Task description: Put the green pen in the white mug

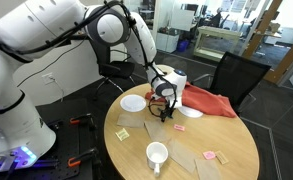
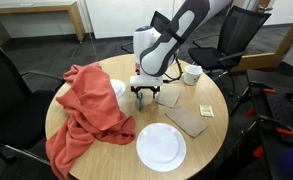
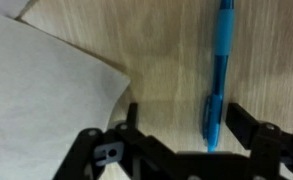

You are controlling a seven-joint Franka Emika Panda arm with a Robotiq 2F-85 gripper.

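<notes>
The green pen (image 3: pixel 218 70) lies on the wooden table and looks blue-green in the wrist view. My gripper (image 3: pixel 184 112) is open and low over the table, its fingers straddling the pen's lower end. The pen lies close to the right finger, and I cannot tell whether they touch. In both exterior views the gripper (image 1: pixel 163 115) (image 2: pixel 144 98) points down at the table's middle, beside the red cloth. The pen itself is hard to make out there. The white mug (image 1: pixel 157 155) (image 2: pixel 192 73) stands upright near the table's edge, well apart from the gripper.
A red cloth (image 2: pixel 86 110) drapes over one side of the round table (image 1: pixel 236 150). A white plate (image 2: pixel 161 145), a white cup (image 2: pixel 117 88), flat grey sheets (image 2: pixel 186 122) (image 3: pixel 46 90), a yellow note (image 2: pixel 206 110) and pink scraps (image 1: pixel 210 155) lie around. Black chairs surround the table.
</notes>
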